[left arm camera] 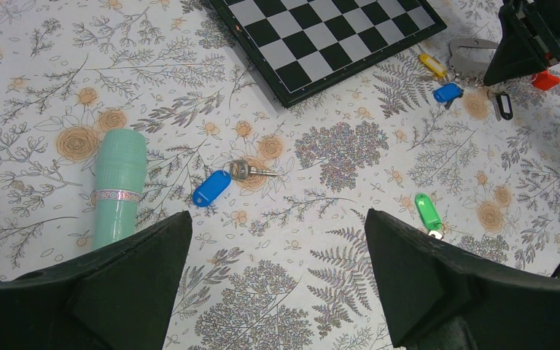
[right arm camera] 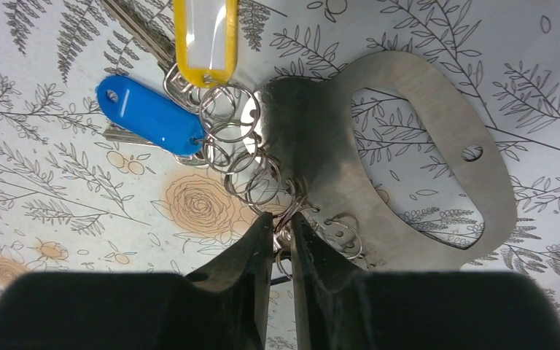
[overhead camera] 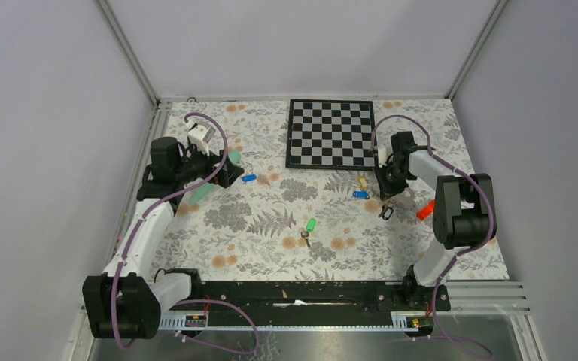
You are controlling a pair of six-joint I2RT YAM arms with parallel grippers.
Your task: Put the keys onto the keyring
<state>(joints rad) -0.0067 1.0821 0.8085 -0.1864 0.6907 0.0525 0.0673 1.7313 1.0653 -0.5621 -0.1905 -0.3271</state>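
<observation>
In the right wrist view my right gripper (right arm camera: 282, 217) is shut on the keyring (right arm camera: 283, 233), a thin silvery ring with a short dark stem between the fingers. A chain of rings links it to a blue-headed key (right arm camera: 149, 115), a yellow-headed key (right arm camera: 204, 36) and a flat metal plate (right arm camera: 423, 95). From above, this cluster lies under the right gripper (overhead camera: 387, 188) near the chessboard's corner. Another blue key (left arm camera: 211, 188) and a green key (left arm camera: 429, 211) lie loose on the floral cloth. My left gripper (left arm camera: 277, 219) hangs open above the cloth, short of the blue key, with nothing between its fingers.
A chessboard (overhead camera: 330, 134) lies at the back centre. A mint-green cylinder (left arm camera: 119, 186) rests left of the loose blue key. An orange-red cylinder (overhead camera: 425, 210) and a small black tag (overhead camera: 386, 213) lie near the right arm. Grey walls close in the sides.
</observation>
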